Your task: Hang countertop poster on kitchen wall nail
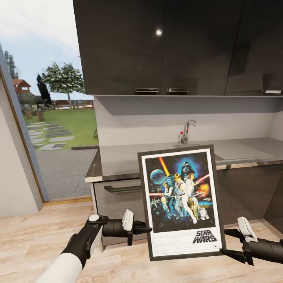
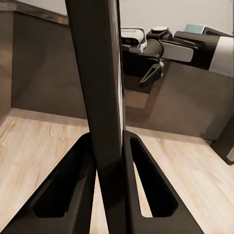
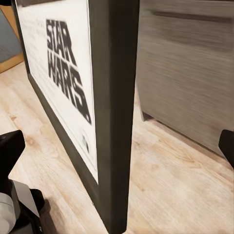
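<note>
Grey brushed-metal bench [image 1: 129,157] runs across the head view beneath dark wall cabinets [image 1: 177,47], with a curved chrome faucet [image 1: 188,130] standing at its back edge by the pale splashback. Light wood-plank floor [image 1: 47,239] spreads in front, and at the left a tall glazed opening [image 1: 51,118] gives onto lawn, paving stones and trees. Well off the bench and above the floor, the upright rectangular Star Wars poster in its thin black frame [image 1: 181,201] is held slightly tilted in front of the lower drawer fronts. The left claw [image 1: 145,228] meets its left edge low down; the right claw [image 1: 231,243] sits at its lower right corner, with the arm cut off by the picture's edge.

From the left wrist, the poster [image 2: 100,87] is seen edge-on, a dark strip clenched between the two black fingers [image 2: 66,190] of the left claw [image 2: 108,146]. Beyond it the right arm [image 2: 195,46] reaches in before the dark cabinet fronts.

From the right wrist, the poster [image 3: 73,97] looms close, logo sideways and its frame edge blurred. One black fingertip [image 3: 9,146] shows on the printed side and another at the far edge of the picture, spread wide apart and clear of the frame, so the right claw is released.
</note>
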Robot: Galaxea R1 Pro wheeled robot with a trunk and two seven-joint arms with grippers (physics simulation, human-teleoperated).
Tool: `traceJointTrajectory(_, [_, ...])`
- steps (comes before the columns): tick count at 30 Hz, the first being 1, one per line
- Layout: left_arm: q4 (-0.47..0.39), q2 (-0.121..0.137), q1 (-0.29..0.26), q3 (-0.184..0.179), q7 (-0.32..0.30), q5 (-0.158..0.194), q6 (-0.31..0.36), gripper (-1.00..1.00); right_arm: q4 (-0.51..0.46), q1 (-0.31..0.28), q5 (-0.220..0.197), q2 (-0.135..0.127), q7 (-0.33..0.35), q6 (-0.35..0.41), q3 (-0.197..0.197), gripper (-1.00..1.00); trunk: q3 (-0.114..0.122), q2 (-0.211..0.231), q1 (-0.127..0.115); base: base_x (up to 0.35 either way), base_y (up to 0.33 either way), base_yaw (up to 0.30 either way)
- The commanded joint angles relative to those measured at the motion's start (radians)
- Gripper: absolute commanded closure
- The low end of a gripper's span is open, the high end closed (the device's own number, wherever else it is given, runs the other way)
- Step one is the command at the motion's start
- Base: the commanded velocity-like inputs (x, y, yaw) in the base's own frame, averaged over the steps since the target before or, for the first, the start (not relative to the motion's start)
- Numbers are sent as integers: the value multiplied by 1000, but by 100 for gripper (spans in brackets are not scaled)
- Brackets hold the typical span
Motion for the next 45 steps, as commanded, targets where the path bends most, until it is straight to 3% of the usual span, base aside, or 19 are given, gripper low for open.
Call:
traceJointTrajectory(1, [-1, -2, -1, 2, -3, -5, 0, 100, 0, -1, 2, 0, 5, 11, -1, -100, -1, -1, 0, 0, 0, 0])
traceJointTrajectory(45, [0, -2, -1, 6, -1, -6, 0, 100, 0, -1, 1, 2, 5, 8, -1, -100, -1, -1, 0, 0, 0, 0])
